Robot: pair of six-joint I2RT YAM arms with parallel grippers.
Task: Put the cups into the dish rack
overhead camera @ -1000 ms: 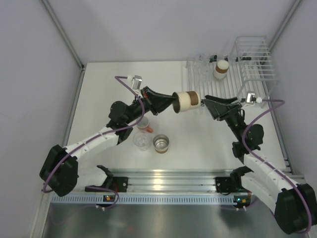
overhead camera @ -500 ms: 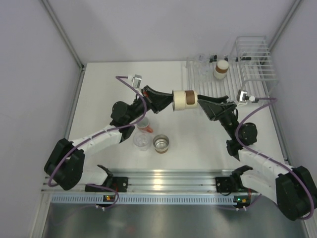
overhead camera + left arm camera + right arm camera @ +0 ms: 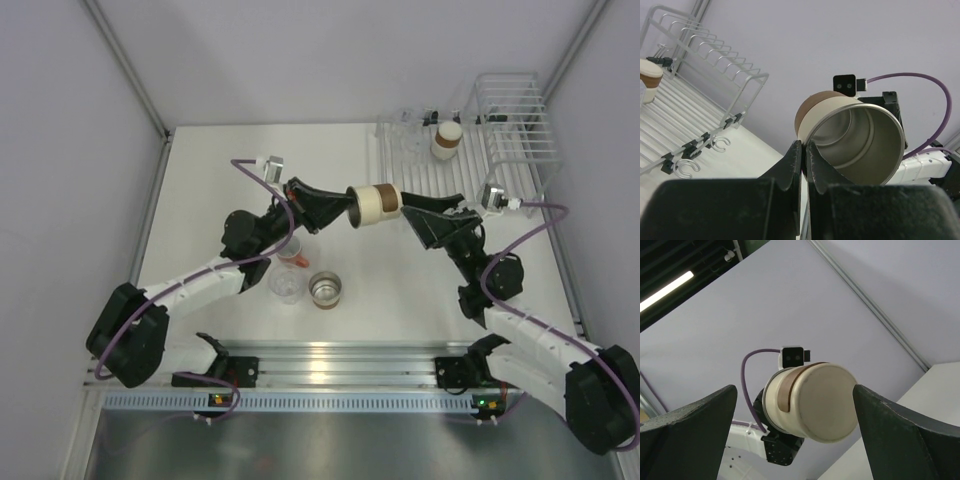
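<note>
Mid-air handover over the surface [image 3: 220, 180]: from my remote station I see the left gripper [image 3: 350, 208] pinching the rim of a brown cup [image 3: 377, 204], one finger inside the shiny mouth and one outside. The cup lies on its side, clear of the surface. In the overhead view its long axis runs from 9 o'clock to 3 o'clock, with the mouth at 9 and the cream base at 3.

The right gripper [image 3: 406, 207] is spread wide just at 3 o'clock of that base, with a finger to either side of it. Whether the fingers already touch the cup I cannot tell. I judge the next move to be a closing on the base end, and the right arm is the nearer one to the dish rack [image 3: 470, 175], which sits at about 1 o'clock of the cup.

A second brown cup [image 3: 446, 140] stands base-up on the rack's flat bars. Another brown cup [image 3: 325, 290], a clear cup [image 3: 286, 285] and a salmon cup [image 3: 297, 255] wait at about 7 o'clock of the held one.

I can read no brand, label or writing anywhere.
</note>
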